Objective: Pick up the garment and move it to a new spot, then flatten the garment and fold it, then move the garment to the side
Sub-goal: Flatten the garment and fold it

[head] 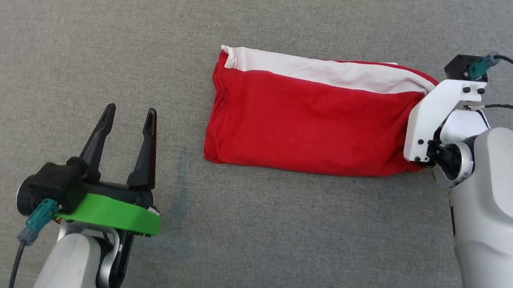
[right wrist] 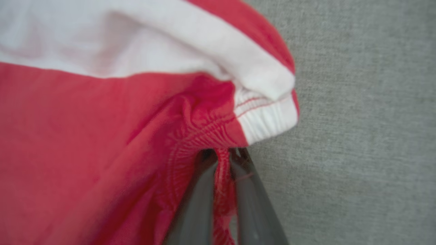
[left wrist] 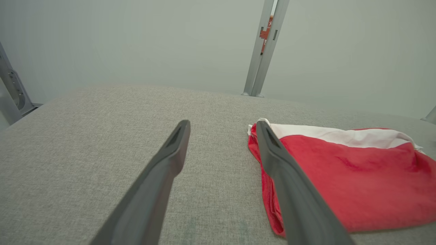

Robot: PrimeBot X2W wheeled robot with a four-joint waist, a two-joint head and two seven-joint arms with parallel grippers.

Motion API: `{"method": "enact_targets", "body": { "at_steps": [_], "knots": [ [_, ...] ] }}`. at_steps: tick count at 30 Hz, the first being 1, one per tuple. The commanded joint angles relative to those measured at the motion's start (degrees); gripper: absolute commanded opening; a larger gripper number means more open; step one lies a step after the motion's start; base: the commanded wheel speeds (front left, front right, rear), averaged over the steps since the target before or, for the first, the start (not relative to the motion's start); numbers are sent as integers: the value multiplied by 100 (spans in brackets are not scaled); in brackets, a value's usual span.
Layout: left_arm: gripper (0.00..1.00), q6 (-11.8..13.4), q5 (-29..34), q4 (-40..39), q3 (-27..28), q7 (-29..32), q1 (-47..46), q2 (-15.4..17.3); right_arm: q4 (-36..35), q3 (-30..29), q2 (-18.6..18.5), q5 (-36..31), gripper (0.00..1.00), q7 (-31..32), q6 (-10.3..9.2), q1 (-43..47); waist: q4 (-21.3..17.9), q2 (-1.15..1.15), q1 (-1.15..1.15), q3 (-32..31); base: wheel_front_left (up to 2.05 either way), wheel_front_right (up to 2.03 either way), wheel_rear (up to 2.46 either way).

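Right pincer [right wrist: 223, 154] is clenched on the garment [head: 308, 116], cloth from its right end bunched between the fingers. The garment lies folded in a tidy rectangle on the grey cushion [head: 106, 25], stretching away to the left of that pincer. My left pincer [head: 129, 112] is released, jaws wide, garment off to its right. I reckon we're on the move-aside step. Next I'd lift gently and drag it across without spilling the fold.
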Motion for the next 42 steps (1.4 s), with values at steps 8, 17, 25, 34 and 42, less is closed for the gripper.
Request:
{"method": "enact_targets", "body": {
  "at_steps": [8,17,25,34,42],
  "knots": [
    [100,31,88,-27,112,4,41,9,-498,-211,-599,-567,0,332,10,121,-190,0,0,-121,0,0,0],
    [100,-1,91,-11,83,4,71,10,-1710,-136,-1371,-750,0,1249,12,161,-295,0,0,-281,0,0,0],
    [100,-7,98,20,80,4,90,10,-2839,716,-1169,-109,0,2182,13,210,-303,0,0,-387,0,0,0],
    [100,9,-46,3,-78,4,-16,10,-2358,1391,-434,162,0,2080,13,-117,0,0,0,-338,0,0,0],
    [100,55,-230,16,-288,4,-48,9,-1343,1568,-48,2,0,1694,13,-508,442,0,0,-256,0,0,0]
  ]
}}
